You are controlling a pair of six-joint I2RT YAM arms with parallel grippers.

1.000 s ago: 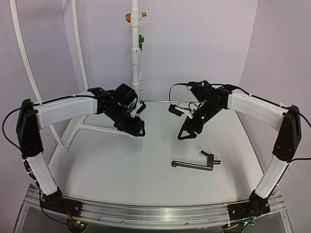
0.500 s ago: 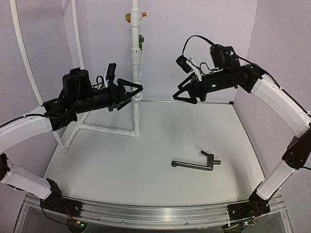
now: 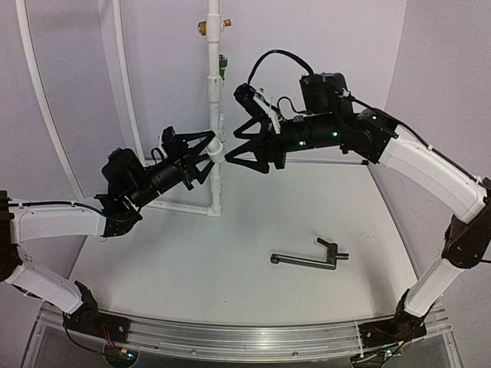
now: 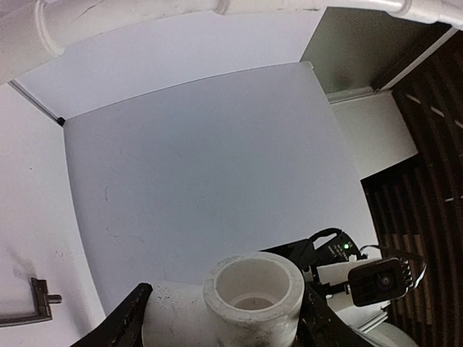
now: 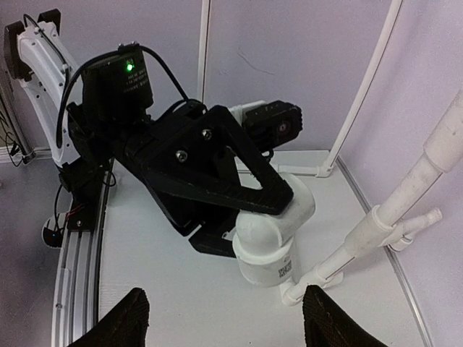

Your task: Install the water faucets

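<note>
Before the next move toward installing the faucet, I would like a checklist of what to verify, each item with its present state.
1. Left gripper holds the loose white fitting: ok, its fingers sit on both sides of the fitting.
2. Socket of that fitting is free: ok, it is open and nothing is screwed in.
3. Right gripper is free to pick: ok, open and empty, raised near the fitting.
4. Faucet is in hand: not ok, it lies flat on the table, away from both grippers.
5. Which end of the faucet goes into the socket: cannot tell, too small to see.
</note>
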